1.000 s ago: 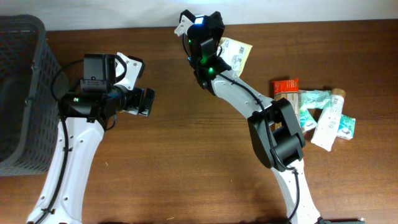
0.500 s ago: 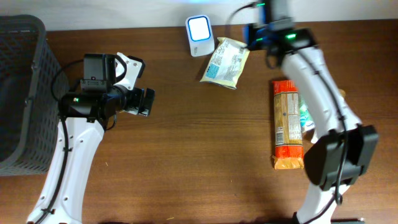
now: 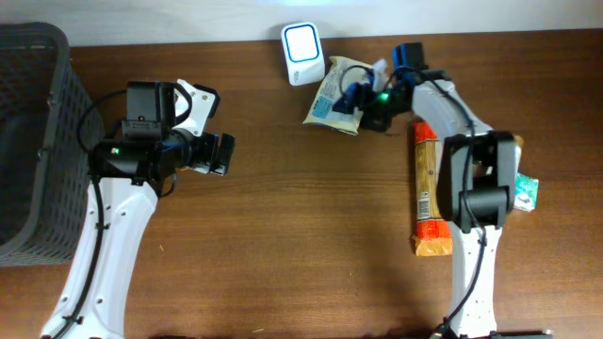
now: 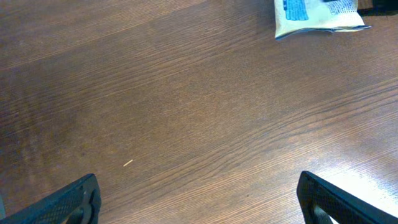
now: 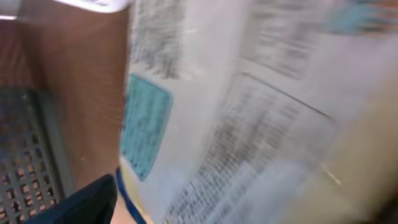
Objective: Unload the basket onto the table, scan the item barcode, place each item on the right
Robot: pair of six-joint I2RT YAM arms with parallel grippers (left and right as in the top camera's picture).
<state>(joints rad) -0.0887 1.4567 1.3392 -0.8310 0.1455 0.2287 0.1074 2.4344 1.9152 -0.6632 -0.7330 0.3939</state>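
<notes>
1. Right gripper [image 3: 358, 99] is right up against the pale snack packet [image 3: 330, 104]. It's spread, not pinching.
2. Scanner [image 3: 302, 40] sits just beyond the packet.
3. Left gripper [image 3: 221, 153] is spread wide, well apart.

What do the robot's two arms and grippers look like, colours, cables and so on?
The left arm and right arm share smooth white links, bulky black joint housings, black cables running alongside, and a small green light near the wrist. The left gripper is black with a white bracket behind it; the right gripper is black with blue parts.
</notes>
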